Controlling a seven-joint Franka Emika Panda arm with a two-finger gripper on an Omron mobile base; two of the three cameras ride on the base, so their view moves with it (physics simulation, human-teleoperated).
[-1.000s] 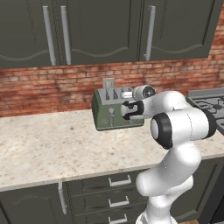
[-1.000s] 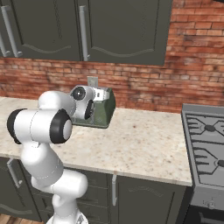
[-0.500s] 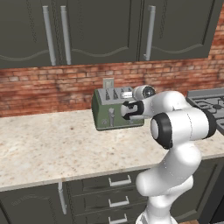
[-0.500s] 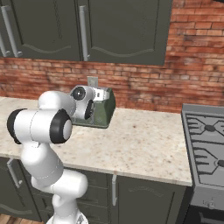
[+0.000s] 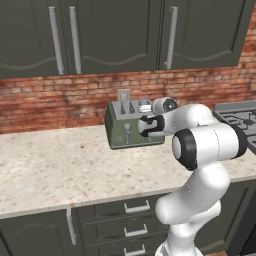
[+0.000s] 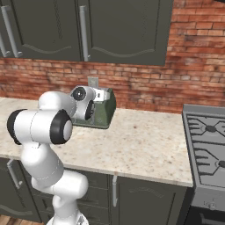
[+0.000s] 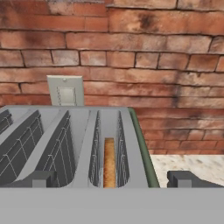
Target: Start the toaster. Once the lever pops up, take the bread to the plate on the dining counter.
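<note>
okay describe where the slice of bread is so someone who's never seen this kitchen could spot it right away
Find the olive-green toaster on the beige counter against the brick wall. The bread stands sunk in its rightmost slot, a golden-brown edge; the other slots look empty.

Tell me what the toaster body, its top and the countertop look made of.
Toaster body: olive-green, matte, likely painted metal or plastic; flat colour, no glare. Its top: grey, brushed steel by the look, with wire grids in the slots. Countertop: speckled beige, probably polished stone, though the render leaves laminate possible.
</note>
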